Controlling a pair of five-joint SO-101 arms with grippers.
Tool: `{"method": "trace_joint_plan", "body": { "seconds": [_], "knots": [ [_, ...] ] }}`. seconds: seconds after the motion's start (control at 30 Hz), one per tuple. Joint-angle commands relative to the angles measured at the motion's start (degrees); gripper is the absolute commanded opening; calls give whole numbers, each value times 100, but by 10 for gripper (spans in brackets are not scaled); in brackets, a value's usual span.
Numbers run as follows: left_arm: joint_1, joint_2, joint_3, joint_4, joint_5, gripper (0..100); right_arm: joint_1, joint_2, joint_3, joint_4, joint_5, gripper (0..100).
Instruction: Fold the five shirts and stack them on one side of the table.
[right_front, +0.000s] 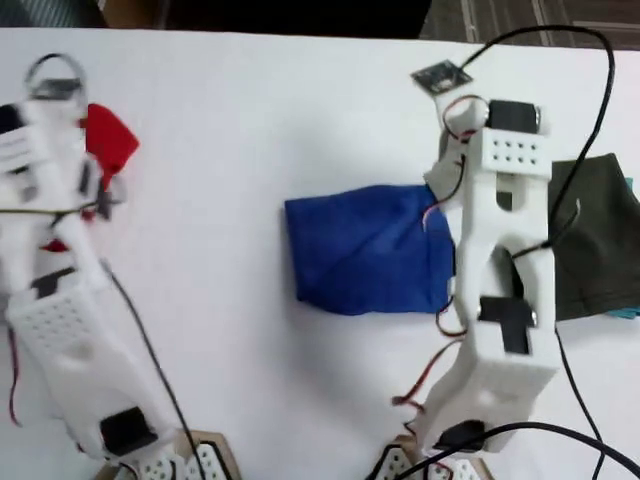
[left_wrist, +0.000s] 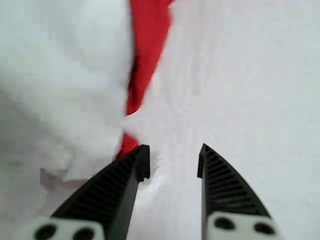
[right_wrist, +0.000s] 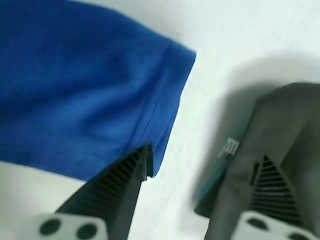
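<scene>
A blue shirt lies folded in the middle of the white table. A dark grey-green shirt lies at the right edge on top of a teal one. My right arm hangs over the gap between them. My right gripper is open, one finger at the blue shirt's hem, the other over the dark shirt. A red shirt pokes out beside my left arm at the far left. My left gripper is open and empty, next to the red shirt.
A blurred white mass covers part of the red shirt. A teal edge shows under the dark shirt, which carries a small label. Black and red cables hang around the right arm. Both arm bases stand at the front edge.
</scene>
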Motion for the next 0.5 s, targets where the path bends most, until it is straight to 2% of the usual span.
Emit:
{"method": "trace_joint_plan", "body": {
  "seconds": [0.0,0.13,0.23,0.33,0.47],
  "knots": [
    [1196,-404,-22,44,-9,184,75,-1086,888,-92,97,315],
    [2251,-413,-31,-167,273,184,119,-2352,2822,-637,141,315],
    [2813,-325,-31,-413,615,184,189,-3266,4642,-1525,141,315],
    [3174,-132,-48,-527,1029,184,268,-4092,6084,-2343,141,315],
    [3376,325,-75,-624,1697,184,224,-4822,7033,-2624,141,315]
  ]
}}
